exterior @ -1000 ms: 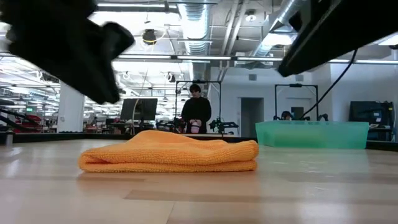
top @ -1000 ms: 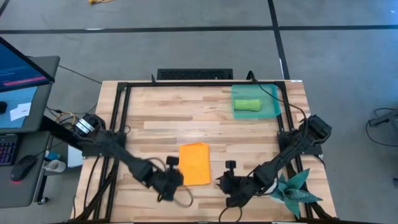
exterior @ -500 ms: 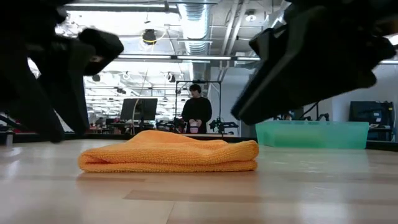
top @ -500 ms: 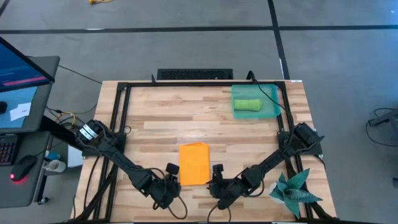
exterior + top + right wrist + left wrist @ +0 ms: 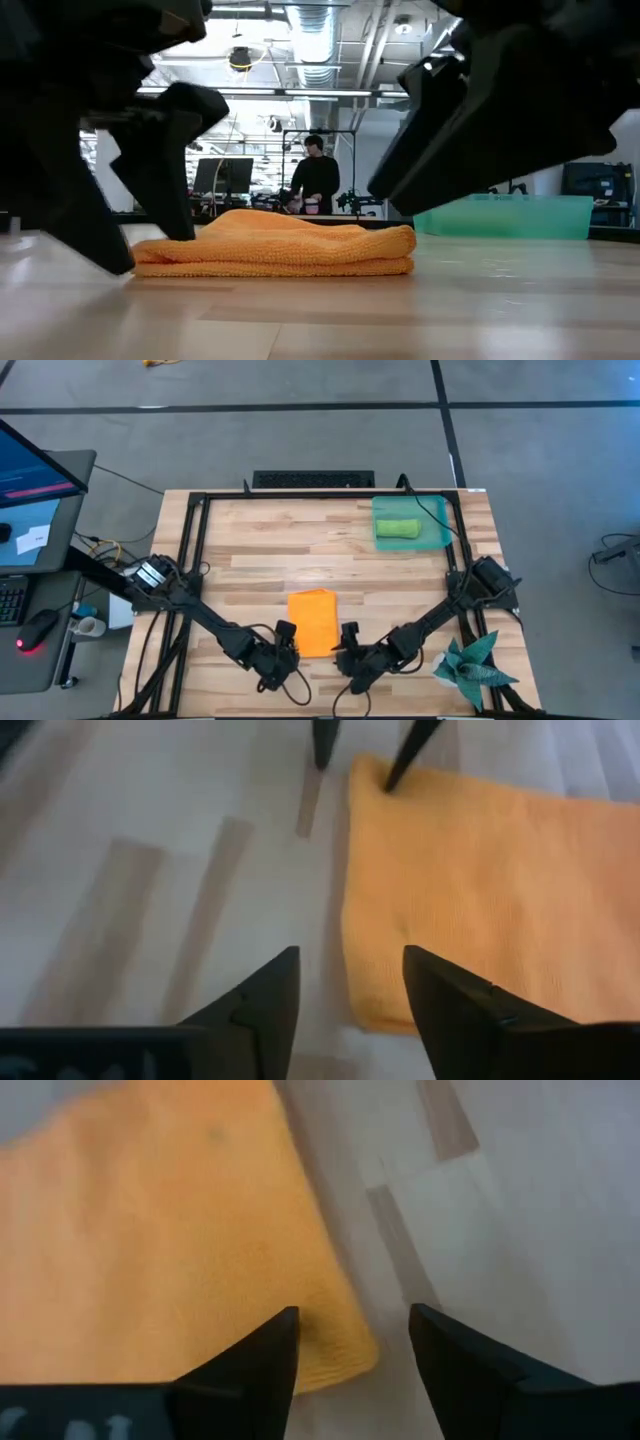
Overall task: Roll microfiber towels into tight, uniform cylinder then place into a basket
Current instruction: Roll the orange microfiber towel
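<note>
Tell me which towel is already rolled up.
The lime green towel, rolled and lying in the basket; the orange towel lies folded flat on the table.

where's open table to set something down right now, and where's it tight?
Free: the broad wood strip between the orange towel and the basket, and the whole far-left part of the table. Tight: the near edge, where the left gripper and right gripper, both open, flank the towel's near corners, and the near-right corner holding the dark teal spiky plant.

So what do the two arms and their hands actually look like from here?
Both arms are matte black, jointed, with black cables looped along them. The left hand and right hand each end in two flat, tapering black fingers. A white patch marks the left arm's shoulder.
</note>
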